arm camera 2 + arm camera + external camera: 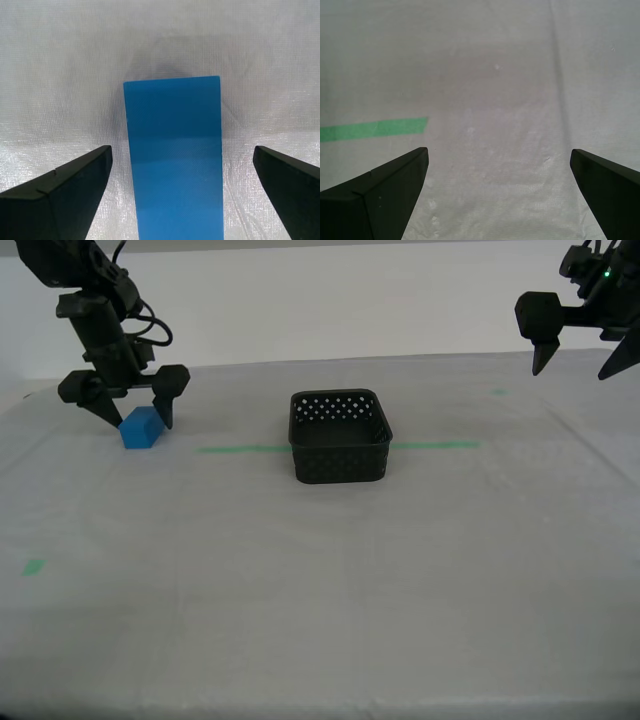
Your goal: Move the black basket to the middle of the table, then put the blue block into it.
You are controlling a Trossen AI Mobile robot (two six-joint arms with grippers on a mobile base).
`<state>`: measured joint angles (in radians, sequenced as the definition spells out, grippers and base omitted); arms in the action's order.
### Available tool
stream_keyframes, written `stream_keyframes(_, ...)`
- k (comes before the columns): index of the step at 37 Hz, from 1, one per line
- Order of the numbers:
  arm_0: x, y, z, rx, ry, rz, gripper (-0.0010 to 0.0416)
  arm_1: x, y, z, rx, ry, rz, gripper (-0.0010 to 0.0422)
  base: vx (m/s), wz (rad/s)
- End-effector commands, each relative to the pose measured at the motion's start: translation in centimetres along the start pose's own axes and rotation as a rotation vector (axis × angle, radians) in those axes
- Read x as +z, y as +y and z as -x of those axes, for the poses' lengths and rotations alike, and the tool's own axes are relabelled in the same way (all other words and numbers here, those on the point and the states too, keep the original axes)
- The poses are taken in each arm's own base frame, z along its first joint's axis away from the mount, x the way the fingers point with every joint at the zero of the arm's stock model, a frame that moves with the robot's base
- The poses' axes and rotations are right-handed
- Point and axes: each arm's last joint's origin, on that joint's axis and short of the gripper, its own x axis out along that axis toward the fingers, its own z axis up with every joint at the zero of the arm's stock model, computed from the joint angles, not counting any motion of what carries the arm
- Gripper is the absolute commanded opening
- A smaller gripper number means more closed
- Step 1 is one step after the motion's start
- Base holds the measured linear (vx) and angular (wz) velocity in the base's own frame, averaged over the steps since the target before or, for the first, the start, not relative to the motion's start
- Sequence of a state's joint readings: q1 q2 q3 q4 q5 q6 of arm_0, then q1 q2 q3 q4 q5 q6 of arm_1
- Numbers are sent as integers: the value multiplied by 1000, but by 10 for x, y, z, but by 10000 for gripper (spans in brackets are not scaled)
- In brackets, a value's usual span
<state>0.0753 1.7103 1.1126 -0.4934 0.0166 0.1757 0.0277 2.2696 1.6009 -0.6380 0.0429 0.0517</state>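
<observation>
The black basket (340, 437) with round holes in its walls stands upright on the counter (320, 600), over the green tape line. The small blue block (141, 427) lies well apart, toward the exterior view's left.

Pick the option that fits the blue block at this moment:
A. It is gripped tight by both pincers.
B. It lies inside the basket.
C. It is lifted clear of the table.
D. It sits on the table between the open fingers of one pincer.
D: the block rests on the table with my second pincer open around it, gaps showing on both sides, and the basket stands apart, empty.
</observation>
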Motion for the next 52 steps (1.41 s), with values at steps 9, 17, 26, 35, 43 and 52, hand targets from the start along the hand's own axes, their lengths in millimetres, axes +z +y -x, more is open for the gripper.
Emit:
stream_keyframes(9,0,0,0,0,-2,1,399,-1,0,0,0,11,-2,271,0,0)
stream_keyframes(17,0,0,0,0,-2,1,398,-1,0,0,6,12,-2,174,0,0)
stream_keyframes(26,0,0,0,0,-2,1,399,-1,0,0,9,12,-1,83,0,0)
stream_keyframes(35,0,0,0,0,-2,1,399,-1,0,0,11,12,0,2,0,0)
stream_keyframes(43,0,0,0,0,-2,1,399,-1,0,0,29,14,8,-2,0,0)
stream_keyframes(52,0,0,0,0,-2,1,399,1,-2,10,26,19,5,-1,0,0)
